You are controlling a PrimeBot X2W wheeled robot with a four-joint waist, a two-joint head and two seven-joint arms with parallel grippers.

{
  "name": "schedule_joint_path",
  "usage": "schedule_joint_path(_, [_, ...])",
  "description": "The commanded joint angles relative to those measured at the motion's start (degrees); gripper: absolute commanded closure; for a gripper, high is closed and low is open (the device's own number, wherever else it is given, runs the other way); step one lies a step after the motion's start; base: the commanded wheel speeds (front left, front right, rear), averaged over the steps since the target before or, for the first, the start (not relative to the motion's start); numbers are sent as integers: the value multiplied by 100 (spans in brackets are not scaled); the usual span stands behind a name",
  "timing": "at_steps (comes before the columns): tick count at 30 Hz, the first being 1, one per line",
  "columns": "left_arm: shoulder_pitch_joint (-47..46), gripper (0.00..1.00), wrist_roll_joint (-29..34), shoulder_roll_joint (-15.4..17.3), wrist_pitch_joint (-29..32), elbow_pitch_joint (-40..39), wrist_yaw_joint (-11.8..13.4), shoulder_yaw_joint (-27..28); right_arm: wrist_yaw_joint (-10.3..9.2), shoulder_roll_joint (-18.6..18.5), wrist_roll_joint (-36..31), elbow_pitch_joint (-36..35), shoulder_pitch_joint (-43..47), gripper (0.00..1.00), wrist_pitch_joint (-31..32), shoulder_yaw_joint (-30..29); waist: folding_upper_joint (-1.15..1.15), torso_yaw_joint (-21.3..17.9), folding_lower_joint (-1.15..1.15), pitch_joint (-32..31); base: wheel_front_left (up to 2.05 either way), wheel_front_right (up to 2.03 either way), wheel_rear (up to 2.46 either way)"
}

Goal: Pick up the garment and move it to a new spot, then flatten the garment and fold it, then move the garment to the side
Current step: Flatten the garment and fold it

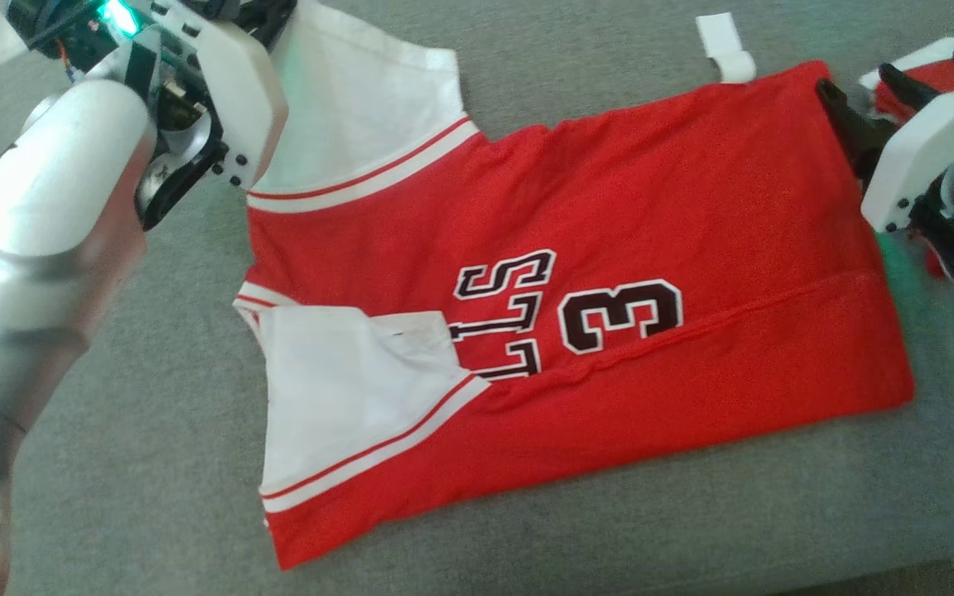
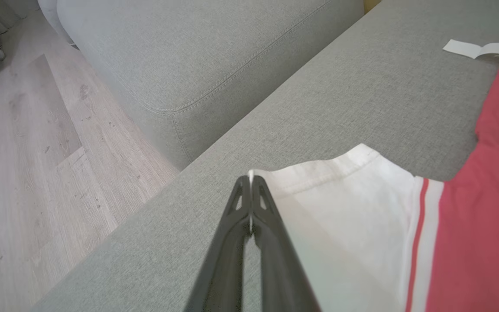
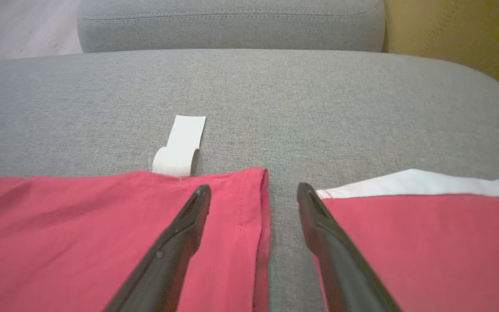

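The garment (image 1: 626, 248) is a red jersey with white sleeves and black lettering, lying on the grey sofa seat (image 1: 154, 397) with its near side folded in over the front. In the left wrist view my left gripper (image 2: 250, 178) is shut on the outer corner of the upper white sleeve (image 2: 345, 195), pinching its hem. At the jersey's far bottom corner my right gripper (image 3: 254, 193) stands open. One of its fingers (image 3: 189, 216) lies over the red hem (image 3: 102, 225), the other beside it. In the head view that gripper (image 1: 854, 79) sits at the jersey's upper right corner.
A white strip of cloth (image 1: 725, 45) curls at the jersey's far edge. A second red and white piece of cloth (image 3: 427, 242) lies just right of my right gripper. The wooden floor (image 2: 28, 164) drops off beyond the seat's left edge, with another grey cushion (image 2: 197, 52) behind.
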Motion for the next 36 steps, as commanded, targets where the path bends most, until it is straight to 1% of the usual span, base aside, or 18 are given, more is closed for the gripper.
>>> schedule_joint_path(1, [-375,100,-49,188,-49,-145,10,145,-4,-73,84,-5,-125,0,41,71,0,116,0,77,0,0,0])
schedule_joint_path(5, [-480,100,-172,217,-106,-151,10,-26,-4,73,514,395,-448,0,231,249,0,203,0,104,0,0,0])
schedule_joint_path(9, [-555,100,-281,249,-143,-109,10,-162,-4,124,792,731,-667,0,451,469,0,253,0,124,0,0,0])
schedule_joint_path(14, [-640,100,-397,259,-183,-45,10,-284,-4,89,988,1075,-901,0,575,682,0,287,0,160,0,0,0])
schedule_joint_path(18, [-695,100,-458,238,-242,12,10,-367,-4,28,1069,1266,-1054,1,474,803,0,305,0,187,0,0,0])
schedule_joint_path(22, [-749,100,-510,220,-297,66,10,-447,-4,-6,1130,1451,-1158,35,396,937,0,317,0,209,0,0,0])
schedule_joint_path(23, [-766,100,-520,216,-307,80,10,-465,-4,-15,1140,1498,-1182,47,392,975,0,321,0,217,0,0,0])
schedule_joint_path(25, [-802,100,-543,209,-329,104,10,-499,-4,-24,1163,1579,-1229,55,372,1044,0,331,0,236,0,0,0])
schedule_joint_path(27, [-834,100,-565,200,-354,127,10,-536,-4,-22,1193,1652,-1267,59,358,1106,0,342,0,254,0,0,0])
schedule_joint_path(28, [-847,100,-579,195,-364,138,10,-558,-4,-23,1199,1690,-1287,65,347,1139,0,349,0,263,0,0,0])
schedule_joint_path(30, [-877,100,-605,181,-381,159,10,-599,-4,-29,1209,1755,-1329,85,297,1197,0,367,0,279,0,0,0])
schedule_joint_path(31, [-889,100,-618,174,-394,171,10,-616,-4,-33,1218,1787,-1351,100,265,1220,0,377,0,285,0,0,0])
schedule_joint_path(36, [-919,100,-677,186,-462,292,10,-670,-4,-41,1277,1886,-1446,100,125,1348,0,400,0,300,0,0,0])
